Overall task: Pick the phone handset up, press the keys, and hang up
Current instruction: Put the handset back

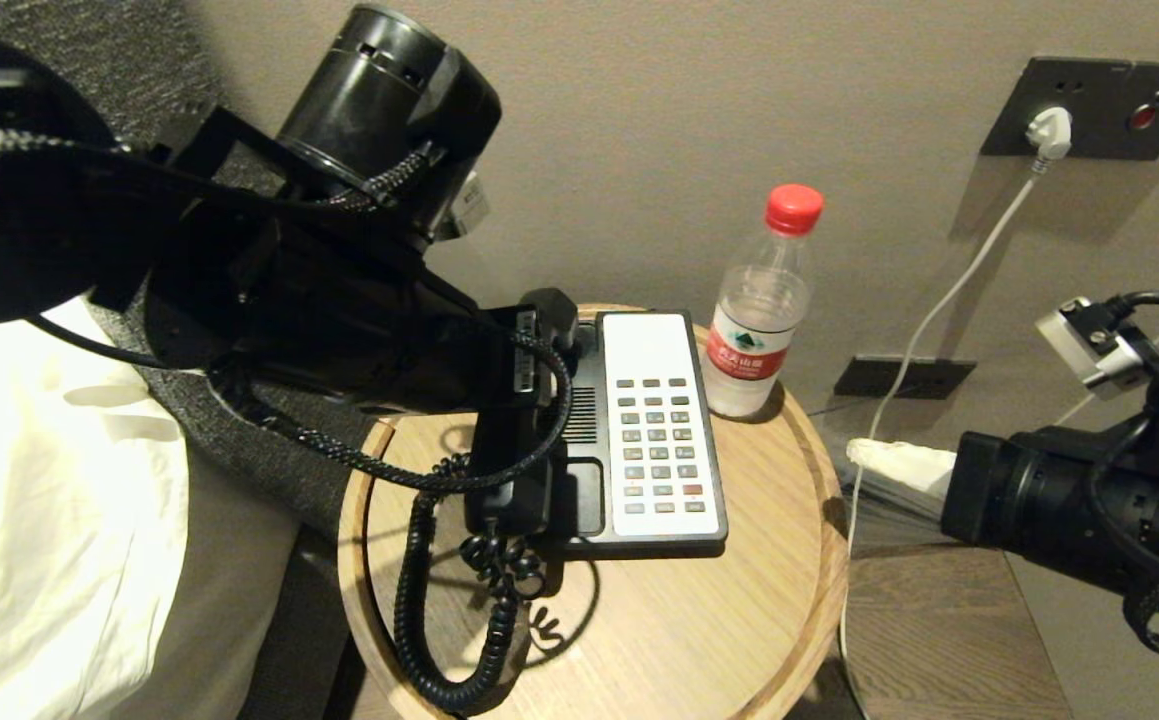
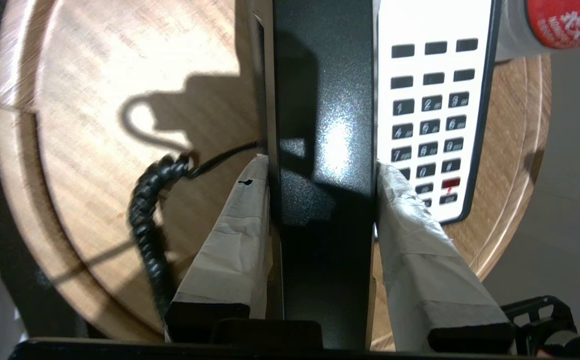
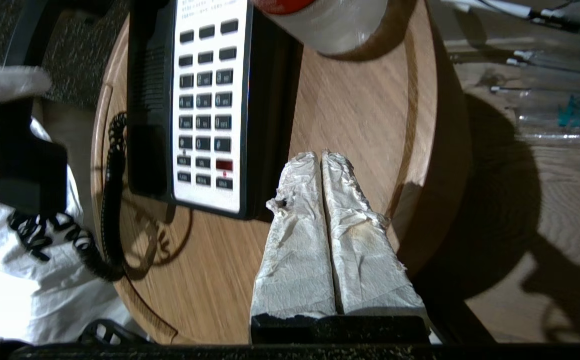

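The left pincer (image 2: pixel 322 165) clamped the phone handset (image 2: pixel 322 125) above the phone base (image 1: pixel 654 430), a water bottle (image 1: pixel 764 310) stood behind, and the right pincer (image 3: pixel 320 157), closed and empty, hovered beside the round wooden table (image 1: pixel 739 620).

Phone base (image 2: pixel 432 107) keypad: digits 1–9, 0 and # readable on dark keys; smaller key captions illegible. Water bottle (image 1: pixel 761 330) red label: white Chinese characters, unreadable.

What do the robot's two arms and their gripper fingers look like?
Both arms are black, with thick cylindrical joints and braided black cables looped outside. The left gripper and right gripper have long, tapering fingers wrapped in wrinkled white tape, on black bases. The right arm also carries white connectors.
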### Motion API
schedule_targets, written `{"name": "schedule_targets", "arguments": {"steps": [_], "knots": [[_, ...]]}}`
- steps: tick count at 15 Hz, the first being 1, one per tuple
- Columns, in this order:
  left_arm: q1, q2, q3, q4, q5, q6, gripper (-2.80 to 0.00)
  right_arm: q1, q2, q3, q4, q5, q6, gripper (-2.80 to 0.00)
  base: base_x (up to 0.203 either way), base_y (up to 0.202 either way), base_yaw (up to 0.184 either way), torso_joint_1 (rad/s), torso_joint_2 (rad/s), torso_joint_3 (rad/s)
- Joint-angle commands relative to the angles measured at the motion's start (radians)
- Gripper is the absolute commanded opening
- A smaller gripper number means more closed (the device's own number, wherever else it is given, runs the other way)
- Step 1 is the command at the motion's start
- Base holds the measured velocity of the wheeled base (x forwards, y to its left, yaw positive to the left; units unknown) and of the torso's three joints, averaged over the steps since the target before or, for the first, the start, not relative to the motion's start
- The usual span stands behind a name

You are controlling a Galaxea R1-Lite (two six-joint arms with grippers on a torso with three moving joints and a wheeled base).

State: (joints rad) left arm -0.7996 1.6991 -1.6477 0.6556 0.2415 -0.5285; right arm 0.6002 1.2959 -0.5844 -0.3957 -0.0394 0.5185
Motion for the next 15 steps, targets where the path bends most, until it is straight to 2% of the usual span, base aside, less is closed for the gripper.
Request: {"name": "schedule_targets", "arguments": {"steps": [1, 4, 15], "knots": [[-0.001, 0.027, -0.015, 0.004, 0.002, -0.004, -2.80, 0.000, -0.007, 0.006, -0.003, -0.001, 0.003, -2.80, 0.000, 0.000, 0.000, 0.000, 0.00, 0.000], [-0.003, 0.063, -0.069, 0.012, 0.016, -0.007, -2.80, -0.011, -0.015, 0.024, -0.008, -0.001, 0.003, -2.80, 0.000, 0.000, 0.000, 0.000, 0.00, 0.000], [-0.001, 0.140, -0.099, 0.010, 0.053, -0.005, -2.80, -0.014, -0.038, 0.031, -0.006, 0.003, 0.005, -2.80, 0.000, 0.000, 0.000, 0.000, 0.00, 0.000]]}}
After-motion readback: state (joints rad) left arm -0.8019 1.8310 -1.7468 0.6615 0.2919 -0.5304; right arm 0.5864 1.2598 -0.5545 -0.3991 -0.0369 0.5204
